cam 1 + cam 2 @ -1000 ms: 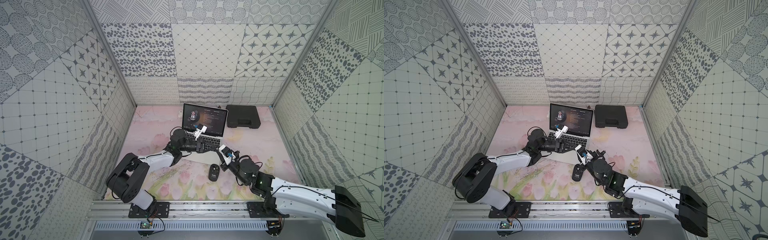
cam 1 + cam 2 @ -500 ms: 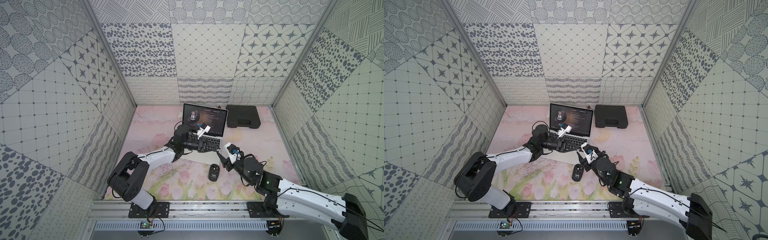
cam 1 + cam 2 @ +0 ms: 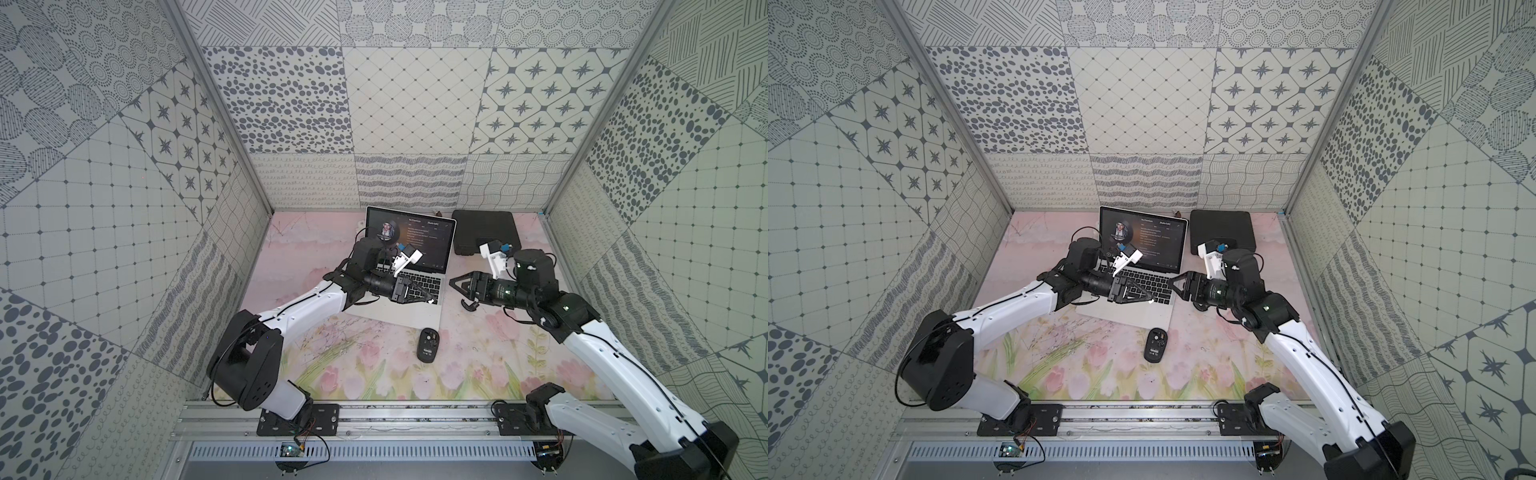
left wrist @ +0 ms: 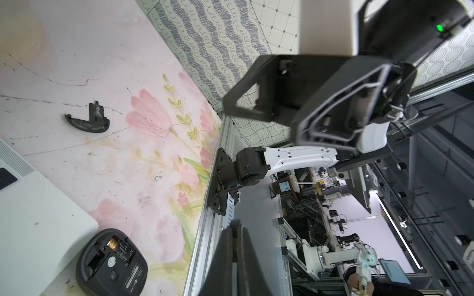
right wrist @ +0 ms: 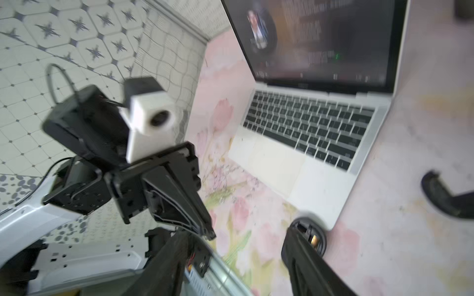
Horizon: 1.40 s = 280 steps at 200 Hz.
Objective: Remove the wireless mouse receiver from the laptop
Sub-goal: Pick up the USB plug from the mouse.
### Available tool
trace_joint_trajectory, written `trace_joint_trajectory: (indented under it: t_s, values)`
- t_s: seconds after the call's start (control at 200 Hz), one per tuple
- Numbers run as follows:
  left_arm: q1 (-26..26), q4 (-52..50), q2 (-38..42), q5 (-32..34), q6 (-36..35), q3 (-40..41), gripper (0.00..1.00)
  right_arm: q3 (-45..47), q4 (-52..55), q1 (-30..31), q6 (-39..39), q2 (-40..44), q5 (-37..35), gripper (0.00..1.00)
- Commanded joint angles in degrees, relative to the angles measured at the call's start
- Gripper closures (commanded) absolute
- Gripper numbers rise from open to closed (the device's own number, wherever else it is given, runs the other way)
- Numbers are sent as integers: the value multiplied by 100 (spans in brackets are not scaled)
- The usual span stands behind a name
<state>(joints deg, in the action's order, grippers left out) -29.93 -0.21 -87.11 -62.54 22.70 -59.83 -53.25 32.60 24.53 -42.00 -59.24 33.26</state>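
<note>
Holds the left gripper [image 3: 428, 300] high over the right side of the laptop [image 3: 409, 316], at the end of its keyboard [image 3: 424, 284], fingers [image 4: 225, 258] nearly shut on a tiny bright bit at their tips, most likely the receiver. Poses the right gripper [image 3: 455, 290] just off the laptop's right edge, fingers [image 5: 307, 266] spread wide and empty, aimed at that edge.

Shows what is most likely the wireless mouse receiver only as a small bright bit at the left gripper's fingertips in both top views. Looks, then, to be already out of the laptop.

Judging by the stance, looks like the pull is already done, with the receiver held up in the left gripper. Leaves, if so, only setting the receiver down.

Shows also a black mouse [image 3: 427, 344] in front of the laptop, underside up with its cover off. Shows a curved black cover piece [image 3: 470, 306] on the mat [image 3: 357, 365] to the laptop's right, just beside the right gripper. Has a black case [image 3: 484, 229] behind and right of the laptop, untouched.
</note>
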Motion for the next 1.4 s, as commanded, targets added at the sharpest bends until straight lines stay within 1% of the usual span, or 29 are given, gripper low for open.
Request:
trace_joint_trajectory:
  t_s: [0.0, 0.07, 0.15, 0.25, 0.29, 0.365, 0.51, 0.7, 0.825, 0.975, 1.396]
  values:
    - [-58, -2355, 169, 727, -3035, -396, 100, 134, 208, -61, -1041, -116, 1457, 35]
    - [-159, -2455, 318, 1275, -3836, -312, 100, 262, -128, -83, -1399, -207, 1559, 37]
    - [-183, -2440, 379, 1547, -4233, -230, 100, 383, -653, -79, -1903, -288, 1700, 40]
    - [-198, -2414, 472, 1589, -4647, -106, 100, 694, -1628, -28, -2725, -259, 1772, 46]
    - [-240, -2302, 566, 1621, -4795, 15, 100, 712, -1678, 5, -2796, -277, 1756, 47]
    - [-266, -2074, 805, 1411, -5072, 259, 100, 695, -1574, 49, -2778, -370, 1778, 48]
    - [-323, -1811, 1177, 1555, -5337, 528, 100, 700, -1582, 197, -2853, -546, 1895, 49]
    - [-384, -1704, 1372, 1811, -5571, 648, 100, 580, -1719, 575, -2880, -808, 1862, 50]
    - [-390, -1701, 1377, 1754, -5575, 656, 100, 579, -1866, 709, -2939, -869, 1799, 51]
    - [-397, -1608, 1454, 1717, -5590, 700, 100, 649, -2097, 800, -3077, -972, 1841, 55]
    - [-419, -1626, 1583, 1534, -5794, 762, 100, 505, -2080, 1066, -3038, -1333, 1878, 60]
